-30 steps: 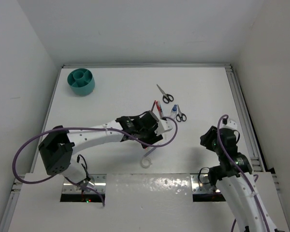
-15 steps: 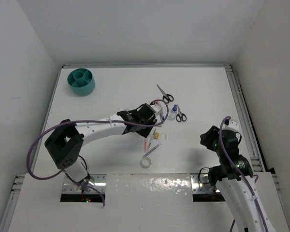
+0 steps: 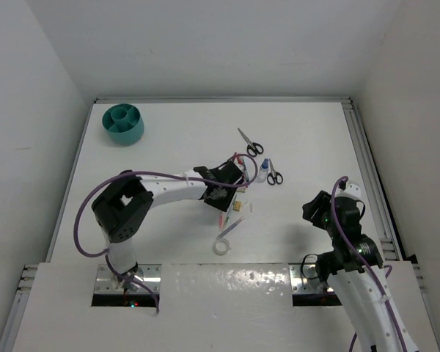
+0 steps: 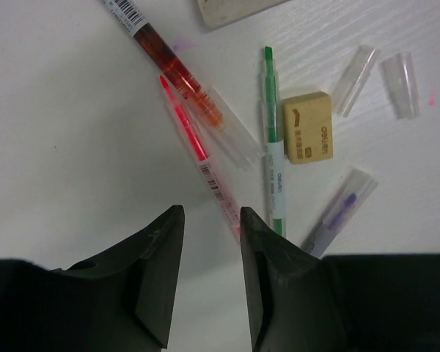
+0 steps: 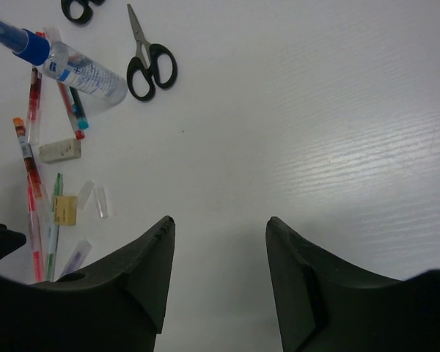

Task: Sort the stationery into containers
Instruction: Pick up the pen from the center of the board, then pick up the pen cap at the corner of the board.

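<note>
Right now the left claw (image 4: pixel 209 218) hangs low over the heap of pens in the middle of the table (image 3: pixel 176 139). Its jaws are partly apart and hold nothing. The pink pen (image 4: pixel 193 147) lies flat on the table, and its near end runs into the gap between the two fingers, closer to the right-hand one. Whether it touches that finger cannot be told.

Just beside it lie a red pen (image 4: pixel 177 70) with a barcode label, a green pen (image 4: pixel 272 139) and a tan eraser (image 4: pixel 306 127) touching the green pen's side. Right of the eraser are two clear caps (image 4: pixel 356 70), and nearer lies a purple-tipped piece (image 4: pixel 339 210) under a clear sleeve. The white eraser (image 4: pixel 235 7) shows only at the far edge of the left wrist view.

The right claw (image 5: pixel 218 224) hovers over bare table on the right side, its jaws partly apart and empty. Far and left of it lies the blue-capped glue bottle (image 5: pixel 81 73). One pair of black-handled scissors (image 5: pixel 148 64) lies just beside the bottle, and the second pair of scissors (image 3: pixel 251 144) lies farther off.

The white tape ring (image 3: pixel 221 247) lies on the near side of the heap, right by the end of one pen. The teal organiser cup (image 3: pixel 124 123) stands at the far left corner of the table, well apart from all the stationery.
</note>
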